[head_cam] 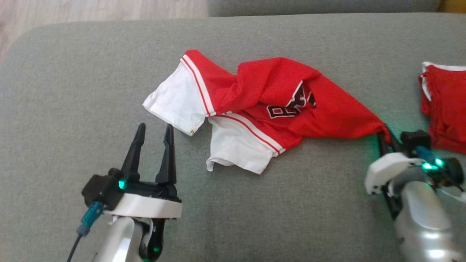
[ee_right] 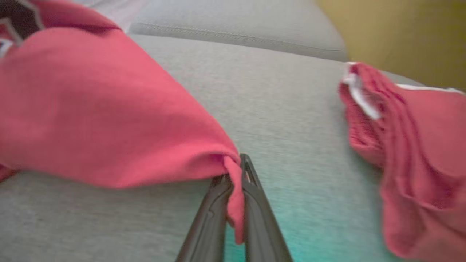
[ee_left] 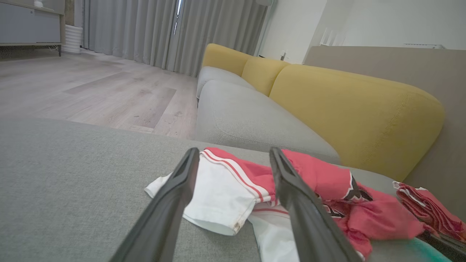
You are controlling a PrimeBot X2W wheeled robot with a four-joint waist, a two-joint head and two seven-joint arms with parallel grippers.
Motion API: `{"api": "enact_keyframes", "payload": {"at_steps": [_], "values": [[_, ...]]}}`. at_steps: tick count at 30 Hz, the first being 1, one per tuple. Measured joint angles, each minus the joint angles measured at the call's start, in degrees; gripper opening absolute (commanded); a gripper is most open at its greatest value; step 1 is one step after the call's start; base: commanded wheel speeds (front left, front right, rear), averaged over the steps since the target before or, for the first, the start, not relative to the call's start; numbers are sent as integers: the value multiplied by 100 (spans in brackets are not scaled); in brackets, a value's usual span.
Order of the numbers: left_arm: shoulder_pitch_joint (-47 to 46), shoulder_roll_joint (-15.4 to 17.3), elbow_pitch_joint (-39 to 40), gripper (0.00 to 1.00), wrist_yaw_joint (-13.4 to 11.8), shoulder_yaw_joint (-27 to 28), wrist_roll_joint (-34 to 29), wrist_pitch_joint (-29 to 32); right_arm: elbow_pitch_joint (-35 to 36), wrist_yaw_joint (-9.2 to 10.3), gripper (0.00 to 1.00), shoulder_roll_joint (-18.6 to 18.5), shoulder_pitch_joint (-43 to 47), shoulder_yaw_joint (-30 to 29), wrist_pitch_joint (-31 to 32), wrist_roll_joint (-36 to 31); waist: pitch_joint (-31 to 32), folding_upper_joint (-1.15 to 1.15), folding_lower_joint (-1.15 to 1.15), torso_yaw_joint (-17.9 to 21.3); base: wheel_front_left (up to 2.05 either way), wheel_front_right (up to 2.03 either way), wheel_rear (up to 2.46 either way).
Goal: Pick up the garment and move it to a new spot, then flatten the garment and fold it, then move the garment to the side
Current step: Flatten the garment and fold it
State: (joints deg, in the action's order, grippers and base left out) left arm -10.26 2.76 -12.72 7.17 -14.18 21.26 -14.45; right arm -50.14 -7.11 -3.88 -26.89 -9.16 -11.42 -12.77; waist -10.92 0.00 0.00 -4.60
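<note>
Two grippers are in frame. The right gripper (head_cam: 386, 136) has its fingers pressed together on the right-hand corner of the garment (head_cam: 276, 91), with a tongue of red cloth pinched between them. That corner is drawn out to a point. The left gripper (head_cam: 155, 127) has its fingers spread wide and holds nothing; it sits just short of the garment's white sleeves, not touching them.

The garment lies crumpled about mid-way across the grey cushion (head_cam: 72, 91). Its red body is twisted, and two white sleeves with red-and-white trim lie toward the left gripper.

Open room: there is bare cushion on the garment's near side and to its left, out to the cushion's rounded corner. A narrower bare strip runs beyond the garment. To its right a second red cloth (head_cam: 446, 105) lies near, with a bare gap between the two.

Hard to read: the black-and-white chest lettering is folded over and illegible. The second red cloth is cut off by the frame edge. The right wrist view is blurred.
</note>
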Motion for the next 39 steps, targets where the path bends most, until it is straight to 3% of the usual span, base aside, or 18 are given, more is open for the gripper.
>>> {"api": "enact_keyframes", "payload": {"at_steps": [4, 5, 6, 7, 12, 18, 23, 39], "values": [[7, 0, 0, 100, 0, 96, 1, 0, 190, 0, 0, -43, 225, -503, -63, -183, 109, 0, -1, 108, 0, 0, 0], [11, 0, -1, 100, 0, 104, 2, 0, 226, 0, 31, -36, 283, -586, -69, -201, 137, 0, 0, 136, 0, 0, 0], [14, 0, -1, 100, 0, 107, 2, 0, 276, 0, 95, -23, 331, -638, -70, -211, 164, 0, 0, 161, 0, 0, 0], [17, 0, -1, 100, 0, 108, 2, 0, 346, 0, 100, -11, 372, -671, -82, -254, 190, 0, -1, 183, 0, 0, 0], [36, 0, 1, 100, 0, 126, 2, 0, 833, 0, 100, 51, 427, -617, -233, -58, 294, 0, -1, 287, 0, 0, 0], [149, 0, 12, 100, 34, 151, 2, 0, 1905, 0, 100, 78, 770, 495, -279, 1210, 380, 0, -1, 380, 0, 0, 0], [149, 0, 29, 100, 41, 156, 1, 0, 2757, 0, 100, 87, 1459, 1057, -280, 1820, 439, 0, -1, 423, 0, 0, 0], [261, 0, 67, 100, 41, 118, 1, 0, 3173, 0, 100, 98, 1857, 1252, -280, 1934, 441, 0, -1, 356, 0, 0, 0]]}}
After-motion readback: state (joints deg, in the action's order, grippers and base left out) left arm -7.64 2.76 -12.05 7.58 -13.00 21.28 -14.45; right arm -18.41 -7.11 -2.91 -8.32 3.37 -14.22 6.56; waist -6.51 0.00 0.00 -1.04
